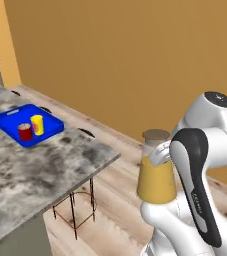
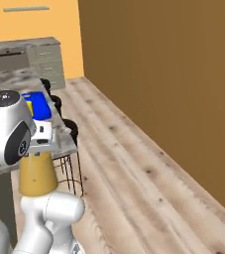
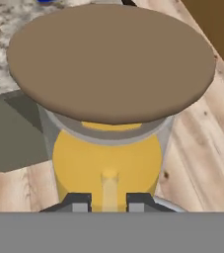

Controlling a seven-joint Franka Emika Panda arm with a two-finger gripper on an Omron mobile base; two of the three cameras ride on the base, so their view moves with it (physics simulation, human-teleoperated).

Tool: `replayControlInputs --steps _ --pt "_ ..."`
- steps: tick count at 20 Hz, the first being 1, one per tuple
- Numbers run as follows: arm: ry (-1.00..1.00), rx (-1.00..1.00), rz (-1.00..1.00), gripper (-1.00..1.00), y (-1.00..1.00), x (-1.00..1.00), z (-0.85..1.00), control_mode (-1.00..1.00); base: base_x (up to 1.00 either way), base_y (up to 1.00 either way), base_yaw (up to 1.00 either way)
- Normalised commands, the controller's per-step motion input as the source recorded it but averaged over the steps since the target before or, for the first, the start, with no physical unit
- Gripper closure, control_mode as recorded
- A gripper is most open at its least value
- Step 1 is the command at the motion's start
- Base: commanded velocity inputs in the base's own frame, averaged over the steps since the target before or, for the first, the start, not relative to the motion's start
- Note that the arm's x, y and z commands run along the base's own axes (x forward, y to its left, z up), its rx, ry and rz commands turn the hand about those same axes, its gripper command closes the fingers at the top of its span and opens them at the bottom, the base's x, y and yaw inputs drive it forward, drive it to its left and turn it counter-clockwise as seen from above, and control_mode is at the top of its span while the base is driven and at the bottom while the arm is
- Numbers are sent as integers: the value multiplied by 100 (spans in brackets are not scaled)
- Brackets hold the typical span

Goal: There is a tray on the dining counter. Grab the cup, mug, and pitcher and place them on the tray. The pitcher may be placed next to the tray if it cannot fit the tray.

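The stone-topped table (image 1: 45, 170) is carrying the blue tray (image 1: 12, 125), which is lying near its far edge with the red mug (image 1: 25, 131) and the yellow cup (image 1: 37, 124) standing upright side by side on it. Off the table's corner, above the wooden floor (image 2: 134, 163), the pitcher (image 1: 156, 172) with its brown lid (image 3: 111, 59) is hanging upright, and the claw (image 3: 108, 201) is holding it, narrowly closed on the pitcher's handle.

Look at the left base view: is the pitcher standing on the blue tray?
No; the pitcher is held beside the arm, off the counter, while the tray carries the mug and cup.
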Motion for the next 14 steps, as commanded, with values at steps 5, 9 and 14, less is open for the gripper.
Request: replayControlInputs --steps 5,9,14 --pt "0 0 0 100 0 0 0 100 100 -100 1" --pt "0 0 0 100 0 0 0 100 73 -94 52" --pt "0 0 0 100 0 0 0 100 27 -64 100"
